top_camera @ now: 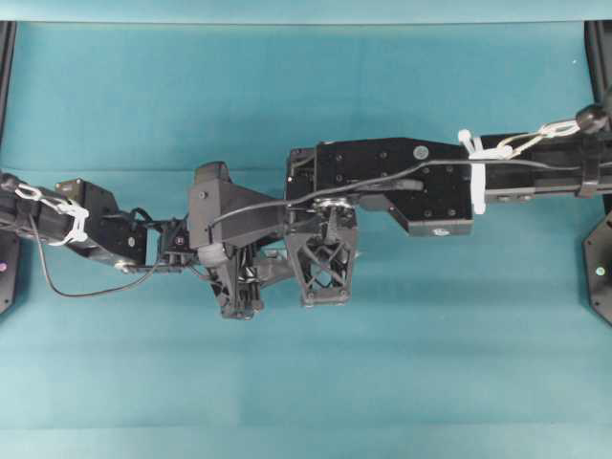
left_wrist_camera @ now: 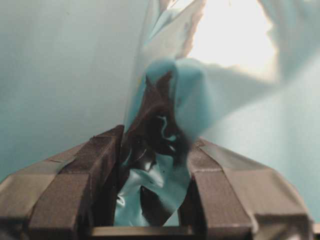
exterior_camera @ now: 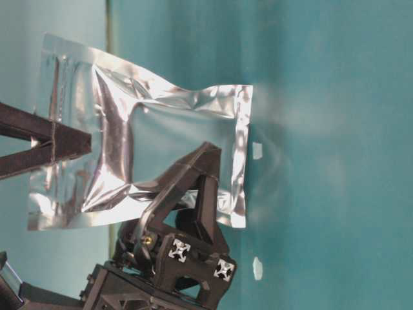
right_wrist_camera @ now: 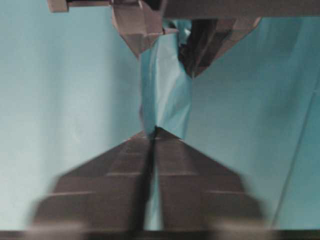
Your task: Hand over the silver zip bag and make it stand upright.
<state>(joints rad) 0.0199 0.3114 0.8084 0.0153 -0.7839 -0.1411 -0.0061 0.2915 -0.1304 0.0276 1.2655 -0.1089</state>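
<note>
The silver zip bag (exterior_camera: pixel 161 129), shiny and crinkled, hangs in the air between my two grippers above the teal table. In the left wrist view my left gripper (left_wrist_camera: pixel 155 140) is shut on the bag's puffed foil (left_wrist_camera: pixel 160 165), which fills the gap between its fingers. In the slightly blurred right wrist view my right gripper (right_wrist_camera: pixel 152 131) is shut on a thin flat edge of the bag (right_wrist_camera: pixel 165 95). The left gripper's fingers (right_wrist_camera: pixel 142 30) hold the far end. From overhead the left gripper (top_camera: pixel 239 287) and right gripper (top_camera: pixel 325 277) sit side by side and hide most of the bag.
Teal cloth (top_camera: pixel 306 382) covers the whole table. Black frame parts stand at the right edge (top_camera: pixel 601 268) and the left edge (top_camera: pixel 6 273). Two small white specks (exterior_camera: pixel 257 150) lie on the cloth.
</note>
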